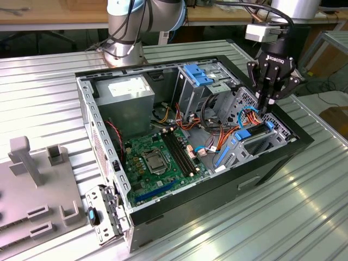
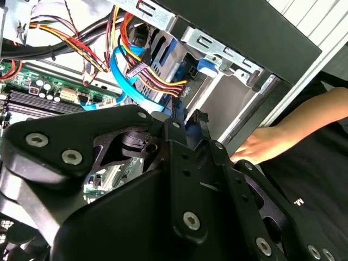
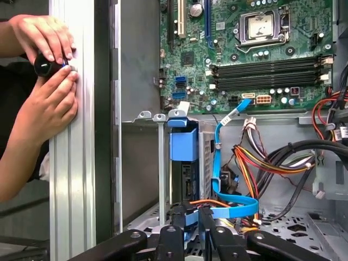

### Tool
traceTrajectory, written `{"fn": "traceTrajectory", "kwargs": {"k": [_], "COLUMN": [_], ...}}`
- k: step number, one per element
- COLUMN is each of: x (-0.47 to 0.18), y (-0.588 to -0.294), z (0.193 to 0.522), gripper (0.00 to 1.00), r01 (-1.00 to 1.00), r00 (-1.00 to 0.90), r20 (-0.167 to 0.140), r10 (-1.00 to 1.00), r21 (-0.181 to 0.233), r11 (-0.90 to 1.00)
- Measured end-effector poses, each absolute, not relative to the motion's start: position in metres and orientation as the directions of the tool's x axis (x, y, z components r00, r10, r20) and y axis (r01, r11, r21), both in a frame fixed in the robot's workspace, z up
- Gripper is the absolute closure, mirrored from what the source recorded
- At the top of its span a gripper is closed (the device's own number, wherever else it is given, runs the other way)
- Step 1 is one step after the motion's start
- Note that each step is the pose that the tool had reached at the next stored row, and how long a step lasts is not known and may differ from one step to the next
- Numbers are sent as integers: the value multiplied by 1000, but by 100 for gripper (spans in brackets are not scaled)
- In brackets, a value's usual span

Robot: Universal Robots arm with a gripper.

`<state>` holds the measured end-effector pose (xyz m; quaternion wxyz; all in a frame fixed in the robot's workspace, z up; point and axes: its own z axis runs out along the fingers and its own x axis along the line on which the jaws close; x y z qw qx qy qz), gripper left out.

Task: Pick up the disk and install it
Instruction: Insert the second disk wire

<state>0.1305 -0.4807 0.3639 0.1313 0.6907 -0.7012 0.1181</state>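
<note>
Blue-framed dark grey disk (image 3: 182, 163), green motherboard (image 1: 157, 157)

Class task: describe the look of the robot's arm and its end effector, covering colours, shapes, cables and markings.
The arm has silver-grey tubular segments with light blue joint caps. The end effector is black with linked, bolted fingers and white lettering on its body. A white box sits above it, with a black cable running to it.
</note>
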Motion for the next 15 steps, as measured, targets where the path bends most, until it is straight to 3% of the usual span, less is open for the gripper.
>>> {"fn": "traceTrajectory", "kwargs": {"k": [5, 7, 15], "x": [131, 131, 127], "y": [-481, -481, -481], "z": [361, 361, 361], "gripper": [76, 84, 84], "r01": [-1000, -1000, -1000], "r00": [-11, -11, -12], "r20": [357, 357, 357], "r10": [-934, -934, -934], "r21": [16, 16, 15], "r11": [18, 18, 18]}}
